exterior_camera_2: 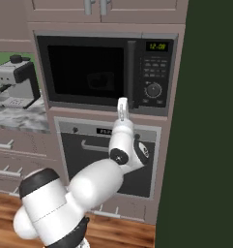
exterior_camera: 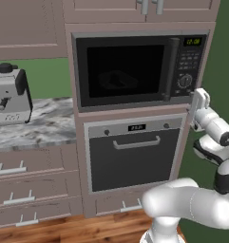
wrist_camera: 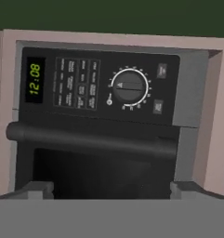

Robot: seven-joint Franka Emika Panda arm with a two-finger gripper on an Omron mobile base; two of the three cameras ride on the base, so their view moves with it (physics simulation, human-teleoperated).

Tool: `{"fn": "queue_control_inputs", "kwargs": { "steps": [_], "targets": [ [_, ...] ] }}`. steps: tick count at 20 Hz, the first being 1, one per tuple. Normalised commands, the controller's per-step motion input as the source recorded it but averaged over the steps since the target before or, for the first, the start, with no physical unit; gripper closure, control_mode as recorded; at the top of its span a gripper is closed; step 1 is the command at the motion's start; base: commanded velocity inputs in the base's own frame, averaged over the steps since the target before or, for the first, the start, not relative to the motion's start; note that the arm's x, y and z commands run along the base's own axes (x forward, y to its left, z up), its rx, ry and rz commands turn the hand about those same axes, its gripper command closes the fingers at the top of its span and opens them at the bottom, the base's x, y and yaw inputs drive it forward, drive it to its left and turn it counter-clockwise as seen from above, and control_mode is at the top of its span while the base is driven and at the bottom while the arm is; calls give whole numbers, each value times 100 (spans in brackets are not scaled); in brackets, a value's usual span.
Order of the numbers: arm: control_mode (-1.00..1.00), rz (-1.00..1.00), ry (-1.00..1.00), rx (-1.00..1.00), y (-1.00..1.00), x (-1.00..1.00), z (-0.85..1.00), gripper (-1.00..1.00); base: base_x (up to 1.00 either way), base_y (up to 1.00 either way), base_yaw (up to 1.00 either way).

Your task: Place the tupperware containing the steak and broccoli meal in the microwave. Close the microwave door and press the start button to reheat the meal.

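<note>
Open tool (exterior_camera_2: 123, 107) before shut microwave door (exterior_camera_2: 86, 75), near keypad (exterior_camera_2: 154, 72)

tupperware (exterior_camera: 117, 79) dim behind dark door glass (exterior_camera: 125, 71), contents indistinct, keypad labels (wrist_camera: 76, 83) unreadable

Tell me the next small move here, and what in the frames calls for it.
Probably ease the gripper forward onto the start button on the keypad strip. The microwave door already looks shut, with the tupperware faintly visible behind the glass. The hand faces the panel with jaws open and empty; which button is start cannot be read.
</note>
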Motion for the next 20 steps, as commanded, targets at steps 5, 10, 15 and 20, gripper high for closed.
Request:
{"fn": "queue_control_inputs", "kwargs": {
  "steps": [5,10,15,20],
  "targets": [
    [-100,21,0,6,-15,-13,34,100,0,0,0],
    [-100,13,0,3,-21,-7,54,100,0,0,0],
    [-100,2,0,3,-33,-3,44,100,0,0,0],
    [-100,0,3,0,-56,-5,23,100,0,0,0]
  ]
}}
